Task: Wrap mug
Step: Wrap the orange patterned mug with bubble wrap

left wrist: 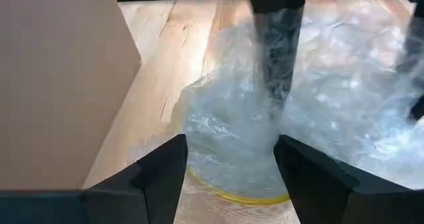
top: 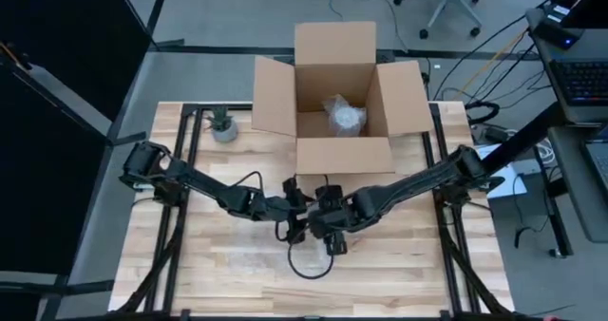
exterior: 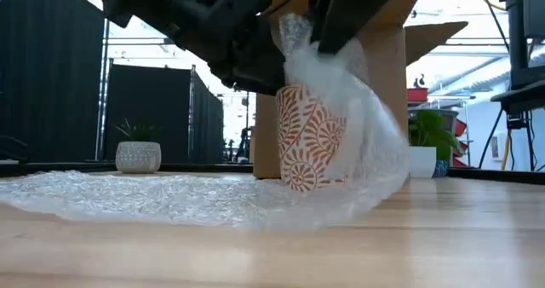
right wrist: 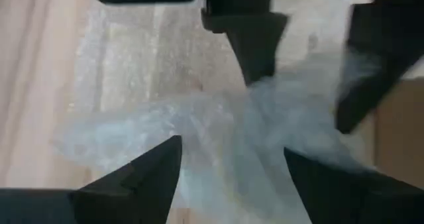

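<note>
A mug (exterior: 308, 139) with an orange-red swirl pattern stands upright on a sheet of bubble wrap (exterior: 145, 198) spread over the table. Part of the wrap is drawn up over the mug's top and right side (exterior: 358, 109). My left gripper (left wrist: 232, 174) comes down from above, with its fingers just above the wrapped mug, whose yellow rim (left wrist: 238, 197) shows between them. My right gripper (right wrist: 232, 177) is open above the bunched wrap (right wrist: 225, 131). Both grippers meet at the table's middle (top: 313, 221). My left gripper is open just above the mug's rim (left wrist: 199, 181), with bubble wrap lying between the fingers and the mug. The fingers slant down from the table's left. The mug stays upright with its base on the wrap. My right gripper touches the wrap over the mug's mouth (left wrist: 265, 118) with one finger (left wrist: 278, 65), coming down from above. Its other finger stands apart over the spread sheet.
An open cardboard box (top: 337, 98) stands at the table's far side, with a wrapped bundle (top: 344, 115) inside. A small potted plant (top: 223, 126) sits at the far left. Bare wood lies along the near edge (exterior: 426, 245).
</note>
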`<state>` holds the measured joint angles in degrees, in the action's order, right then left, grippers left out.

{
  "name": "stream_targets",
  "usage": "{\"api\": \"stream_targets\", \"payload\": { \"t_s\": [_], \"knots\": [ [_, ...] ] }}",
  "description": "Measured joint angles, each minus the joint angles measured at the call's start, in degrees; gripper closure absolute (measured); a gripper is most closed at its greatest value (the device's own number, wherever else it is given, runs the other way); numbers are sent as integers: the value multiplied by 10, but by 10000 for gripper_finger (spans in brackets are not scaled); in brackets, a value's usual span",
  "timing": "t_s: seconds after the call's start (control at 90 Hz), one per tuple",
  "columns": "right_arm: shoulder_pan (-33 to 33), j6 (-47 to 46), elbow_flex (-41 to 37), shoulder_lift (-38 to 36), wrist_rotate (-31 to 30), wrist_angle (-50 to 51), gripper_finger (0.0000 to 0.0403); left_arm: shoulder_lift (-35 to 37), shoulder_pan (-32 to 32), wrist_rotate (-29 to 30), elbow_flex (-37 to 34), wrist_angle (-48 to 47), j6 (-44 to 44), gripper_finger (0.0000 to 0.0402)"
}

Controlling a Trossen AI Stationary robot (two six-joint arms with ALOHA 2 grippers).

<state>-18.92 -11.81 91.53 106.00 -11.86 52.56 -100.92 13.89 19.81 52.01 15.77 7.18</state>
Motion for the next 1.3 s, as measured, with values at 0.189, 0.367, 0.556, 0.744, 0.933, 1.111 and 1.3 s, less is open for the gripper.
{"api": "stream_targets", "payload": {
  "t_s": [0.189,0.367,0.556,0.744,0.933,1.111,1.3],
  "knots": [
    [0,3,28,-1,-2,-14,152,0,0,0,0,0,0,180],
    [-4,3,9,17,-1,-35,152,-1,0,0,0,1,0,180],
    [-3,-15,-49,38,3,-69,152,-1,0,0,-1,1,-1,180],
    [3,-27,-92,54,21,-131,152,-1,0,0,-2,7,0,180],
    [7,-18,-110,75,37,-165,152,-1,2,0,-2,6,-7,180],
    [7,-24,-112,44,51,-153,152,-1,0,0,-1,8,2,180],
    [6,-25,-89,-25,52,-105,152,-1,1,1,-1,8,2,180]
  ]
}}
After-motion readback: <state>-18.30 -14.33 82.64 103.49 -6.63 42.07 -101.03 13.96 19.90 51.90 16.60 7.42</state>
